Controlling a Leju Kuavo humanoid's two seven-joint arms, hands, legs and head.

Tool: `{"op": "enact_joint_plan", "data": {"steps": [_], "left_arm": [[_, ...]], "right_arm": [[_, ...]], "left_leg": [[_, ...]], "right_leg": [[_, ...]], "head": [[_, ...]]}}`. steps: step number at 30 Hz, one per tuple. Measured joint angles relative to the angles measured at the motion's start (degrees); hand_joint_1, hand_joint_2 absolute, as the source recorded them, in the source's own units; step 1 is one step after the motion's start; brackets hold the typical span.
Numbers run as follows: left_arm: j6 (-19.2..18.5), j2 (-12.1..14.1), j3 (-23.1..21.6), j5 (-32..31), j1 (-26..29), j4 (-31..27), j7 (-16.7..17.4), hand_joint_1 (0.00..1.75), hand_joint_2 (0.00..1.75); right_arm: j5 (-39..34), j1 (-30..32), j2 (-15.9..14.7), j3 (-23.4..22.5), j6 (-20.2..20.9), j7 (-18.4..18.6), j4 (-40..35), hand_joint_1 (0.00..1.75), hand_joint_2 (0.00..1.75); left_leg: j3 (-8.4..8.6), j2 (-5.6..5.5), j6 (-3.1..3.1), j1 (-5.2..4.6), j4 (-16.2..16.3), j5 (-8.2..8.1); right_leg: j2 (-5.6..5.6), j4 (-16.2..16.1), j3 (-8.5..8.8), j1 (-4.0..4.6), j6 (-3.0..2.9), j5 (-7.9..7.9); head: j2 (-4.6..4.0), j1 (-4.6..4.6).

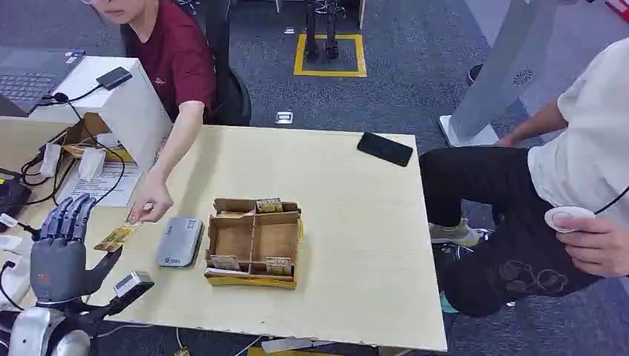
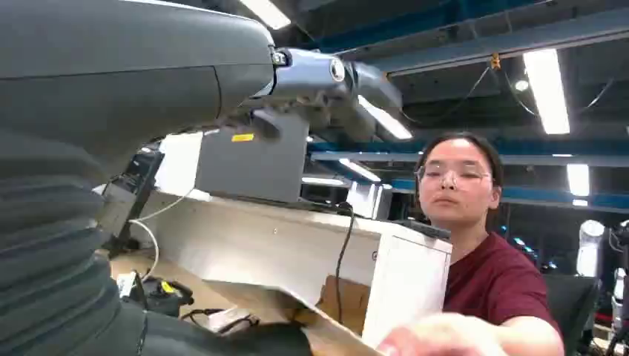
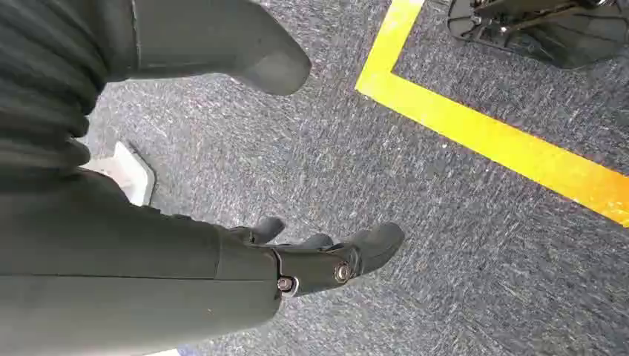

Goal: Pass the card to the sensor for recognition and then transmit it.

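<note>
- Left hand (image 1: 65, 248) is raised upright just off the tabletop's (image 1: 356, 245) left edge near its front corner, palm toward the table, fingers pointing up and thumb stuck out; the card (image 1: 117, 236) lies between thumb and fingers, but I judge it not yet pinched, though the contact itself is hard to make out.
- A person's hand (image 1: 150, 202) touches the card's far end, just beside the grey sensor (image 1: 179, 241), which lies flat beside the wooden box (image 1: 254, 242).
- Risk: with only the person's hand holding the thin card, a mistimed release could drop it off the tabletop's left edge, or a pull could bend it.
- Risk: a light pinch may let the card twist.
- Right hand (image 3: 326, 259) hangs over the floor, fingers loosely apart, holding nothing.
</note>
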Motion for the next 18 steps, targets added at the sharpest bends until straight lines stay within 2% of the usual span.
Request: {"op": "enact_joint_plan", "data": {"steps": [18], "left_arm": [[-0.3,0.0,0.0,2.9,0.0,0.0,-1.8,1.75,1.75]], "right_arm": [[0.4,0.0,0.0,0.0,-0.1,0.1,0.0,0.0,1.75]], "left_leg": [[0.0,0.0,0.0,0.0,0.0,0.0]], "right_leg": [[0.0,0.0,0.0,0.0,0.0,0.0]], "head": [[0.02,0.0]]}}
